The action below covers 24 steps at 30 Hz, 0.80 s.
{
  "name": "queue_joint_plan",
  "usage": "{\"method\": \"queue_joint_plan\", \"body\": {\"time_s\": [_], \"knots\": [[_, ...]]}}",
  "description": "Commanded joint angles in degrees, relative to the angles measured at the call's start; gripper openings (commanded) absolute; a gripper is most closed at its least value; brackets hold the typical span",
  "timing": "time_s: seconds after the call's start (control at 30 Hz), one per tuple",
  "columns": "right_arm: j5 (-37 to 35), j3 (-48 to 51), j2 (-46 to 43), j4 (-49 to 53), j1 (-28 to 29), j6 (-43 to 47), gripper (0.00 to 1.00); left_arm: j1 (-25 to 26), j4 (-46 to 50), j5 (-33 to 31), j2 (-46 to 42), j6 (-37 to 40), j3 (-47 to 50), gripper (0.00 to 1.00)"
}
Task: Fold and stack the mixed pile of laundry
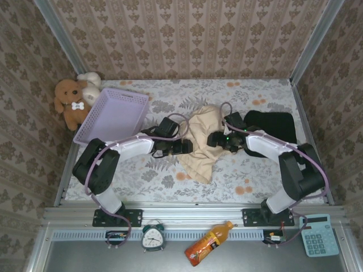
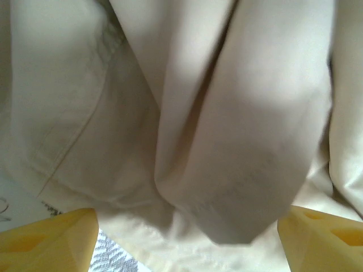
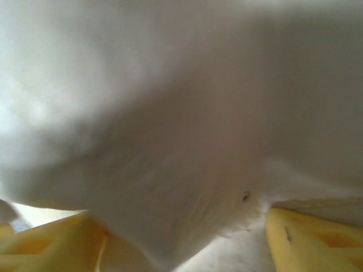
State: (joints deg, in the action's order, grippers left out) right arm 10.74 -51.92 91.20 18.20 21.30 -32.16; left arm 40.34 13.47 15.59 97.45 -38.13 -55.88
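Observation:
The cream-beige garment (image 1: 201, 141) lies crumpled in the middle of the table. The black garment (image 1: 272, 126) lies flat to its right, partly under the right arm. My left gripper (image 1: 186, 146) is at the cream cloth's left edge and my right gripper (image 1: 212, 140) at its right edge, facing each other. In the left wrist view the yellow fingertips (image 2: 54, 241) of the left gripper (image 2: 187, 229) stand wide apart, open, with cream folds (image 2: 238, 141) between them. In the right wrist view the right gripper (image 3: 181, 232) is open too, with a fold of cream cloth (image 3: 170, 187) bulging between its fingers (image 3: 312, 238).
A lavender mesh basket (image 1: 113, 116) stands at the back left, with a brown teddy bear (image 1: 71, 101) and a white one (image 1: 91, 79) beside it. Papered walls close three sides. An alarm clock (image 1: 153, 237), an orange bottle (image 1: 207, 242) and a calculator (image 1: 319, 235) lie on the near ledge.

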Motion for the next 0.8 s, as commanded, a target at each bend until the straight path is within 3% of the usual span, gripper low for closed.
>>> {"method": "queue_joint_plan", "body": {"time_s": [0.0, 0.07, 0.1, 0.2, 0.33, 0.5, 0.63, 0.77], "knots": [[-8.5, -3.7, 1.9, 5.1, 0.1, 0.9, 0.37, 0.4, -1.7, -1.7, 2.5, 1.7, -4.1, 0.66], [-9.1, -4.7, 0.7, 5.6, 0.1, 1.2, 0.03, 0.2, -2.0, -3.2, 3.5, 3.8, -6.4, 0.47], [-9.5, -5.1, -0.1, 5.8, 0.0, 1.3, 0.0, -0.1, -1.7, -4.1, 3.9, 4.5, -7.4, 0.39], [-10.3, -6.5, -3.8, 7.2, -0.4, 2.4, 0.0, -1.7, -1.6, -3.3, 4.8, 5.6, -9.6, 0.0], [-8.5, -11.1, -9.8, 11.0, -2.7, 4.9, 0.0, -4.0, 2.5, -3.9, 0.5, 9.3, -12.4, 0.0], [-6.4, -21.3, -17.6, 16.6, -8.4, 9.2, 0.0, -9.4, 13.7, -12.7, -10.0, 18.9, -21.1, 0.0], [-1.1, -29.3, -21.5, 18.3, -12.2, 10.5, 0.0, -16.0, 11.6, -11.7, -19.5, 20.8, -24.8, 0.04], [7.8, -35.1, -23.7, 18.8, -12.3, 10.3, 0.0, -16.9, 12.5, -11.3, -24.3, 24.0, -31.0, 0.08]]}}
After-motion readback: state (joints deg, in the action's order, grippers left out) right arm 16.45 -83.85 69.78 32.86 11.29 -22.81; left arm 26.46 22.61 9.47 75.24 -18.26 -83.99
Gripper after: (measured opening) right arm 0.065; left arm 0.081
